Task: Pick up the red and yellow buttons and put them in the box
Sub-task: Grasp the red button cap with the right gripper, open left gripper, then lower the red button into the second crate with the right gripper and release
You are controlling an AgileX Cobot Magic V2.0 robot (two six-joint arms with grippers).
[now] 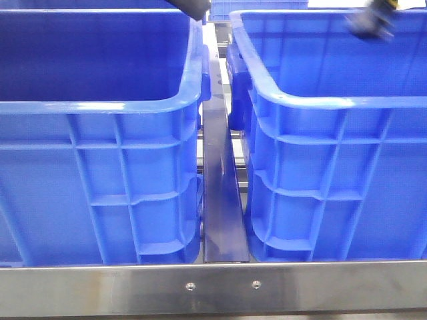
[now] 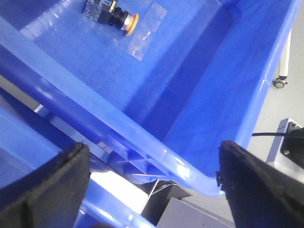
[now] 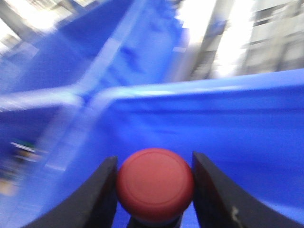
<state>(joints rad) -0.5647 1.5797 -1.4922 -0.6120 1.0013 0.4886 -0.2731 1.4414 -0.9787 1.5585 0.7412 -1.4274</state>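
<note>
My right gripper [image 3: 154, 157] is shut on the red button [image 3: 155, 185]; its domed cap fills the gap between the two black fingers, over blue crate wall. In the front view that gripper [image 1: 369, 25] is a blur above the far side of the right blue box [image 1: 333, 103]. The yellow button [image 2: 125, 20] lies on its side, black body attached, on the floor of a blue crate [image 2: 156, 142] in the left wrist view. My left gripper [image 2: 153, 147] hangs open and empty over that crate's rim, far from the button.
A second, matching blue crate [image 1: 100, 107] stands on the left, with a dark metal strip [image 1: 220, 193] between the two. A steel rail [image 1: 213, 287] runs along the front. Beside the yellow button lies a clear plastic piece [image 2: 145, 34].
</note>
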